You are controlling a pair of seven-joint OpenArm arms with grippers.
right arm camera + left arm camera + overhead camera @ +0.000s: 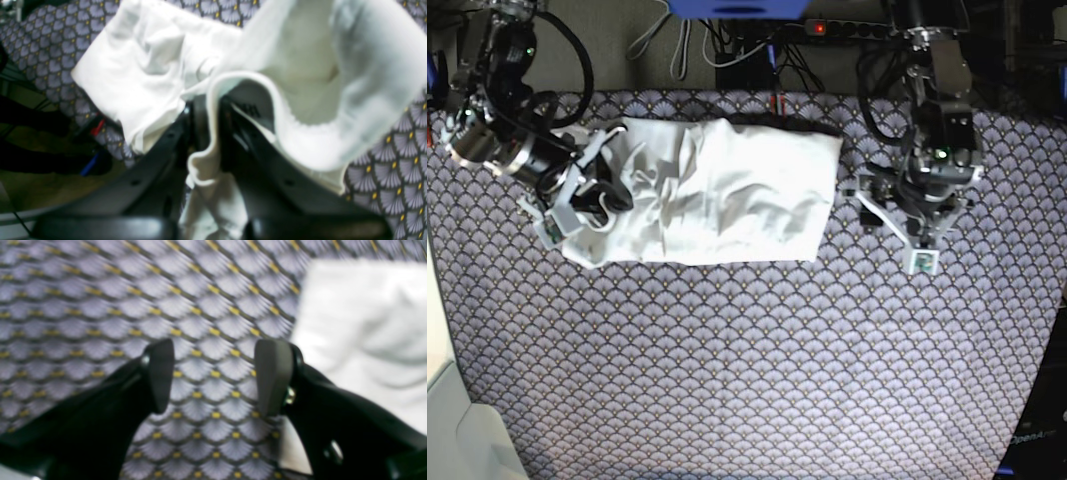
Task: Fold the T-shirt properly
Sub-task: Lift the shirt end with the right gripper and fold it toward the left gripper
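The T-shirt [727, 190] lies crumpled near the far edge of the patterned tablecloth [757, 370]. The right gripper [206, 113] pinches its hemmed edge, while the left gripper [213, 373] hovers beside it, jaws wide and empty.

The shirt [727, 190] is white, with a dark grey patch of print. The counter [757, 370] is covered in a lilac-grey fan-scale pattern with dark outlines and small yellow dots. Both pincers' fingers [273, 376] are matte black.
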